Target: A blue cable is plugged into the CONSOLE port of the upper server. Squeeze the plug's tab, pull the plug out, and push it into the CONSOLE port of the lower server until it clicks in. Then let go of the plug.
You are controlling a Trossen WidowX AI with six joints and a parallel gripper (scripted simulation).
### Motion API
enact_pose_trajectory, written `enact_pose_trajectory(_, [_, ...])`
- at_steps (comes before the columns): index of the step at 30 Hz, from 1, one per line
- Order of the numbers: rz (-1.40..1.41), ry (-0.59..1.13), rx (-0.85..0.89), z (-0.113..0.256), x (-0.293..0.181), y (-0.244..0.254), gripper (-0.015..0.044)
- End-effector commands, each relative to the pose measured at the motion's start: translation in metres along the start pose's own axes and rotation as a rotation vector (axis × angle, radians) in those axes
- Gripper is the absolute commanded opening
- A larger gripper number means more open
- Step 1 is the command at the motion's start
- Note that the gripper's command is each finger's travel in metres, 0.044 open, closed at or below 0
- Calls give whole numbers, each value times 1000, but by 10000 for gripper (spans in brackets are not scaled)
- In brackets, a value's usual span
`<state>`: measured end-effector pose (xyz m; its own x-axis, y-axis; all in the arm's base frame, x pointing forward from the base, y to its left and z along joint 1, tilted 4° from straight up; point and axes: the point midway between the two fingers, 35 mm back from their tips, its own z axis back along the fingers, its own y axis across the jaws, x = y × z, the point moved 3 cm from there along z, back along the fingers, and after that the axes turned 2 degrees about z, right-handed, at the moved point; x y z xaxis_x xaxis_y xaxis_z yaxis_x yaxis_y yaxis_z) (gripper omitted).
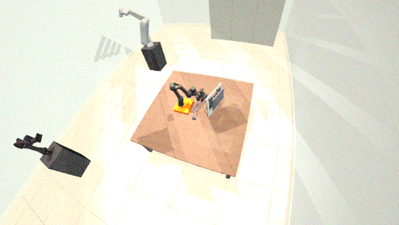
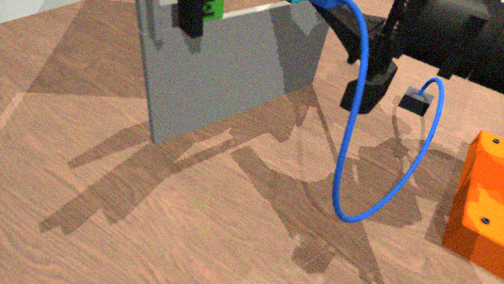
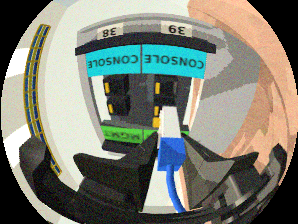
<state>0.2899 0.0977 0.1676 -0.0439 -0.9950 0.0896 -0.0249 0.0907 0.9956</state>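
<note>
Wood-grained table (image 1: 193, 149) (image 2: 155, 244) beneath the claw (image 1: 205, 97) (image 3: 169, 145), on a pale tiled floor (image 1: 123, 194). The wrist view alone shows the port labels: two cyan CONSOLE strips (image 3: 173, 62), upside down, beyond the claw under the numbers 38 and 39. The exterior view alone resolves the cable's far end, a dark block (image 2: 416, 101) below the claw, and the slack loop of blue cable (image 1: 196, 108) (image 2: 359, 89) (image 3: 172, 187). Claw: partly closed, its fingers clamped on the plug (image 3: 171, 135), pale in front and blue behind. The plug lies between the fingertips, its front end before the 39 column; whether it enters a port cannot be told.
</note>
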Motion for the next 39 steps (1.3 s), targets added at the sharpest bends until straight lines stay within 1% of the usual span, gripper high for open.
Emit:
enact_pose_trajectory(1, [4, 5, 3, 2, 1, -9, 0])
enact_pose_trajectory(39, [12, 41, 32, -14, 15, -8, 0])
